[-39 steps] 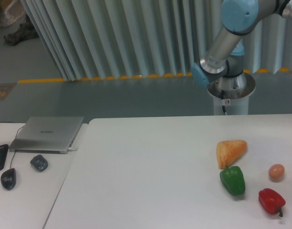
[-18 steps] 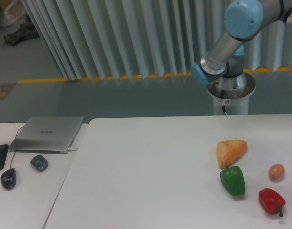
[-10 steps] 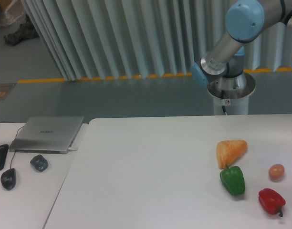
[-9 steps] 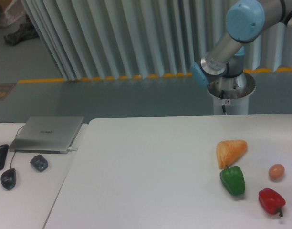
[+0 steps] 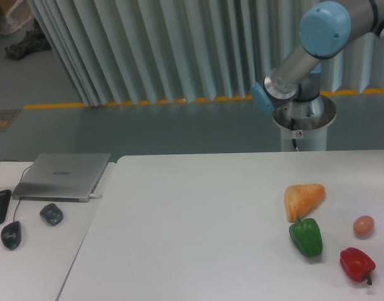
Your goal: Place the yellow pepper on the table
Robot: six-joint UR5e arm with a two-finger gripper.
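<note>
Pale vertical blinds and a grey floor with a yellow stripe are shown behind the table [image 5: 198, 219], a large white top filling the near part of the fixed camera view. Four items are seen resting on its right side: an orange-yellow wedge [image 5: 303, 200], a green pepper [image 5: 306, 236] just nearer, a small brown egg [image 5: 363, 226] and a red pepper [image 5: 357, 264]. On a narrower desk [image 5: 38, 263] at left, a closed laptop [image 5: 61, 175] and two mice [image 5: 29, 224] are placed. Only the elbow and base of the robot arm [image 5: 308, 53] are shown at far right; the gripper is out of frame, so the state of its jaws cannot be told. The yellow pepper is not visible anywhere. It is judged that placement has not been completed, since no such pepper lies on the tabletop.
</note>
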